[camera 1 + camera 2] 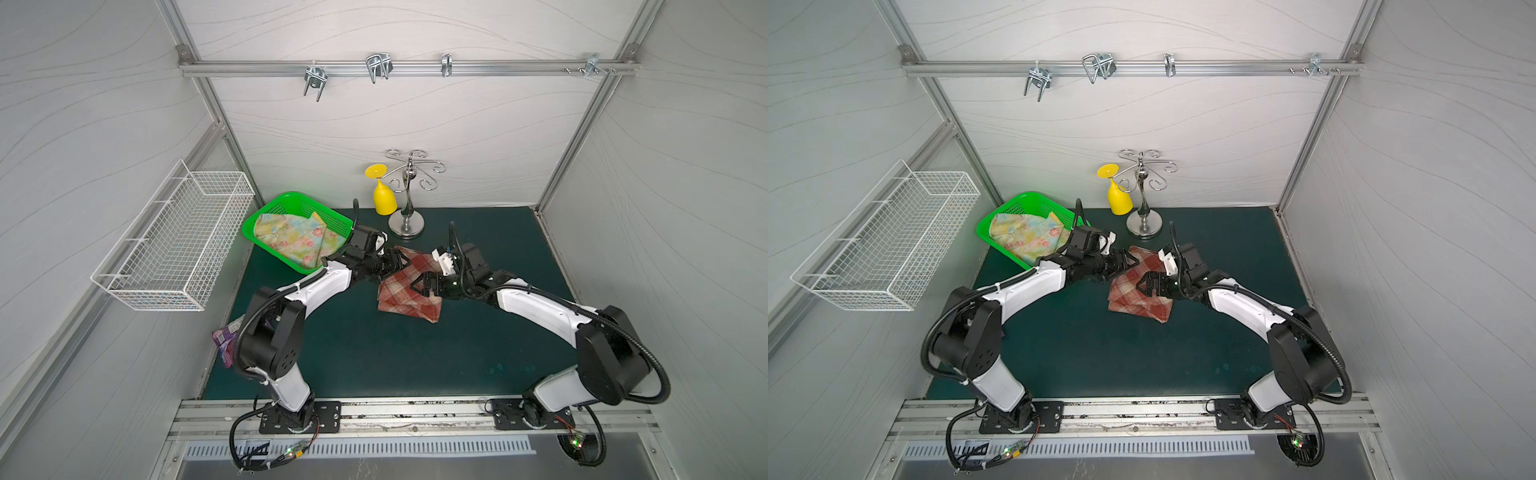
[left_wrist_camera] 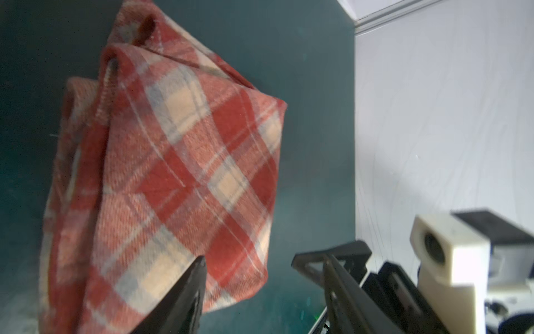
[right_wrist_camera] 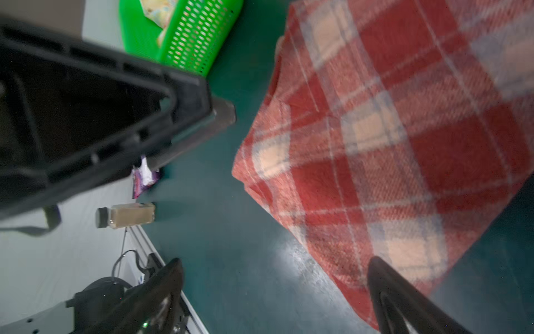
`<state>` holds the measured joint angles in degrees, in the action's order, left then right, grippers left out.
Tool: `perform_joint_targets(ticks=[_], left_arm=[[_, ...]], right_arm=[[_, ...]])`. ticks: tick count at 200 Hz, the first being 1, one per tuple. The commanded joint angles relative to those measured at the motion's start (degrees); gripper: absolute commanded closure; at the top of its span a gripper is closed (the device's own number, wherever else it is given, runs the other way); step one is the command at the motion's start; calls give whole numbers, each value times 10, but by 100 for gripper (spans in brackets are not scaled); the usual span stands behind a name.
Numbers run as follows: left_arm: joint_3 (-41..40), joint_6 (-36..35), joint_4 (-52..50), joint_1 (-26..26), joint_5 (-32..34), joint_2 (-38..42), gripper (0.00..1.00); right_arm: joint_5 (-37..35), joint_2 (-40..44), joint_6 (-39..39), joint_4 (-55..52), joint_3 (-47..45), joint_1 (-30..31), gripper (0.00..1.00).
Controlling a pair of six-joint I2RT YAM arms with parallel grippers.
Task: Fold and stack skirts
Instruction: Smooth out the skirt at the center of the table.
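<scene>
From the frame's bottom edge, both arms reach to centre, left gripper (image 1: 395, 262) and right gripper (image 1: 419, 286) spread empty over the folded plaid skirt (image 1: 409, 306). A careless pinch could drag its layers open; farther up-left, the floral skirt (image 1: 291, 240) lies crumpled in the green basket (image 1: 286, 194).

The left pincer (image 1: 402, 262) and right pincer (image 1: 417, 284) face each other closely, both with jaws parted.
</scene>
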<state>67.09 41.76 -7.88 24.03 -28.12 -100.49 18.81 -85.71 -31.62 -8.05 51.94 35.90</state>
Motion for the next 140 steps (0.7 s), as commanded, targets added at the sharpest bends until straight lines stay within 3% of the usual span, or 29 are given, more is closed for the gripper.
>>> perform_joint_targets(ticks=[1,79,140], left_arm=[[34,-10,-14,-3,-4,-52,36],[82,-26,-41,-12,17,-137,37],[108,-35,-62,-20,30,-170,37]], right_arm=[[-34,-23,13,42,-11,14,1],[-49,-102,-8,97,-58,57,1],[-78,-97,-36,114,-114,93,1]])
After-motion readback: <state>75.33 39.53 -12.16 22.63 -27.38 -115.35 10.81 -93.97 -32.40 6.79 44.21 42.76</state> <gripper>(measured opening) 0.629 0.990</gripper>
